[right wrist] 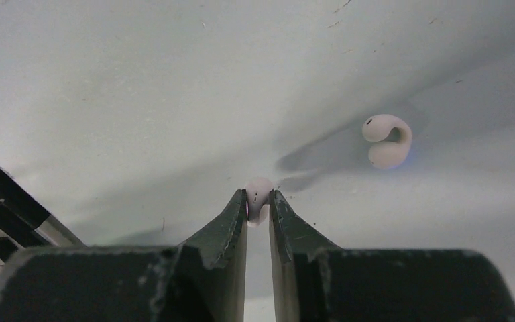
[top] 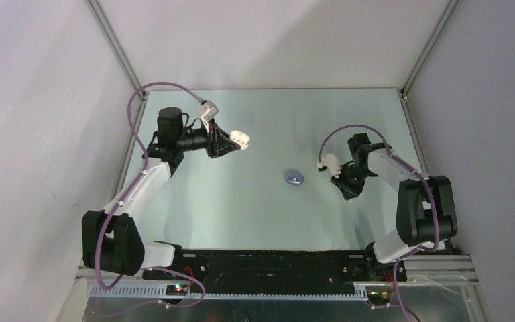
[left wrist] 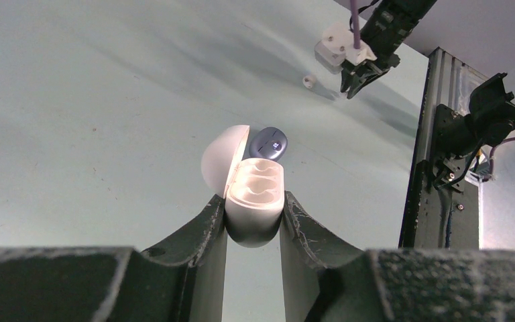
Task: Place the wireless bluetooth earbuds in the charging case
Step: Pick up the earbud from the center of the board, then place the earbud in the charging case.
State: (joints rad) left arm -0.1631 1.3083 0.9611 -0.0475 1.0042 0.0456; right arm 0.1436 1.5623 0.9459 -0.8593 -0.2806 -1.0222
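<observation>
My left gripper (left wrist: 253, 201) is shut on the white charging case (left wrist: 255, 194) and holds it above the table. Its lid (left wrist: 222, 163) is swung open, and both moulded seats show bare. From above, the case (top: 240, 139) sticks out of the left gripper (top: 233, 141) toward the right. My right gripper (right wrist: 259, 196) is down at the table, shut on a small white earbud (right wrist: 258, 190) at its fingertips. A second white earbud (right wrist: 387, 139) lies loose on the table just beyond to the right. The right gripper (top: 347, 190) is at mid right.
A closed purple pebble-shaped case (top: 295, 178) lies on the table between the arms; in the left wrist view this purple case (left wrist: 269, 142) shows just behind the white one. White walls and metal frame posts enclose the table.
</observation>
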